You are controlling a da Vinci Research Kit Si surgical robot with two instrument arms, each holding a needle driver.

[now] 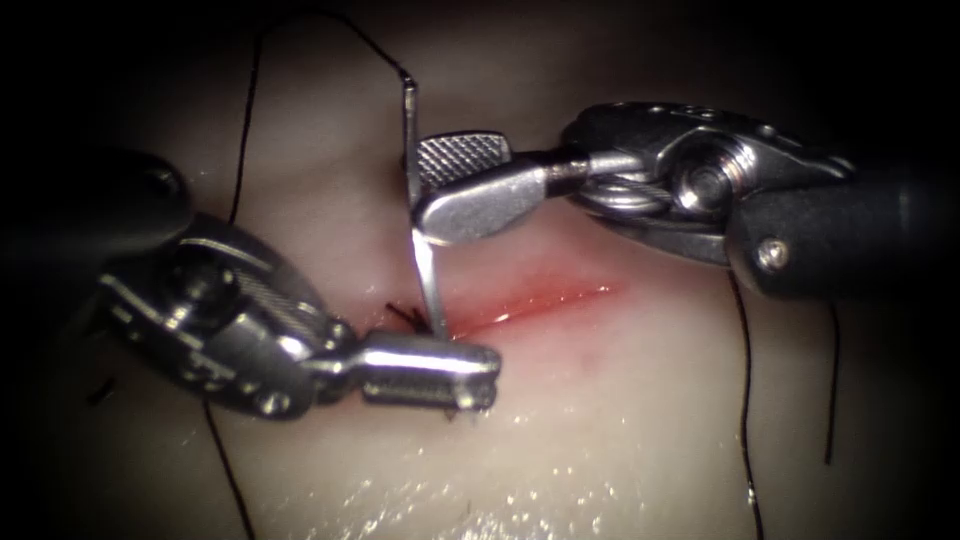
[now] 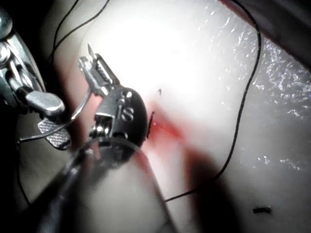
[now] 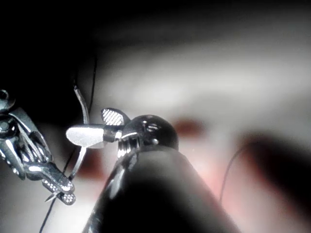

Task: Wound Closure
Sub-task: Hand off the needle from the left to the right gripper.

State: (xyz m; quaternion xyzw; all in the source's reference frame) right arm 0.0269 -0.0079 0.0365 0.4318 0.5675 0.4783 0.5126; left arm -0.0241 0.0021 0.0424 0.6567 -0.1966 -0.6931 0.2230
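Open right pincer (image 1: 425, 195) straddles the needle (image 1: 420, 250); left pincer (image 1: 470, 375), closed on its tip, holds it clear of the cut (image 1: 540, 305).

— What was seen beyond the lit field?
— Only darkness was seen; the edges were swallowed in black.
— How was the light cast?
— A bright pool was thrown centrally, and wet glints were caught low down.
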